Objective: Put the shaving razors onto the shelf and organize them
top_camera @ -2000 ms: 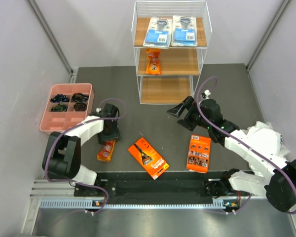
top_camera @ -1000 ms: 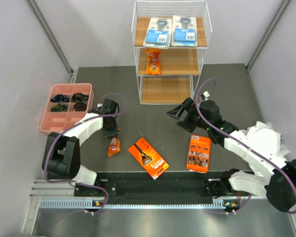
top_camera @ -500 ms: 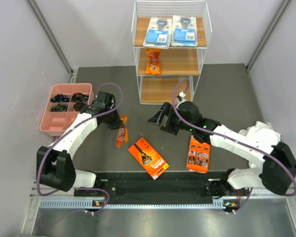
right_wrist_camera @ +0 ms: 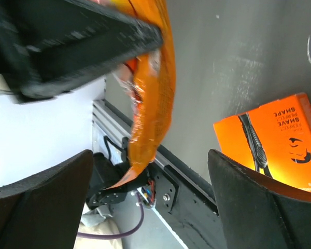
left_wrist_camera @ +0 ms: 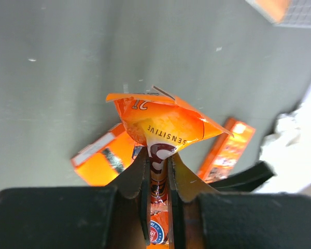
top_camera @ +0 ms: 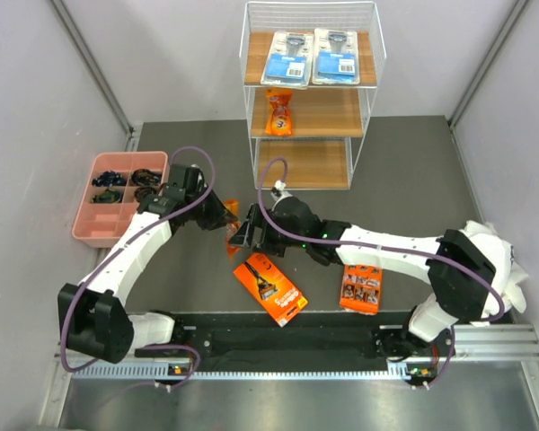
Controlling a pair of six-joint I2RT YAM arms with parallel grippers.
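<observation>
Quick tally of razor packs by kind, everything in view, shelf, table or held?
Blue blister cards: 2
Orange pouches: 2
Orange-black box: 1
Orange card: 1
Total: 6

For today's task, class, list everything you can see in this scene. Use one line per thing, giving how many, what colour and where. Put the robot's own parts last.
shelf: one, white wire with three wooden boards, far middle of the table
blister cards: two, clear and blue, side by side on the top board
orange pouches: two, one on the middle board, one held above the table
long box: one, orange and black, near middle of the table
orange card: one, on the table right of the box
tray: one, pink, left side
small dark items: several, in the tray's far compartments
left fingers: black, shut on the pouch
right fingers: black, open, either side of that pouch
</observation>
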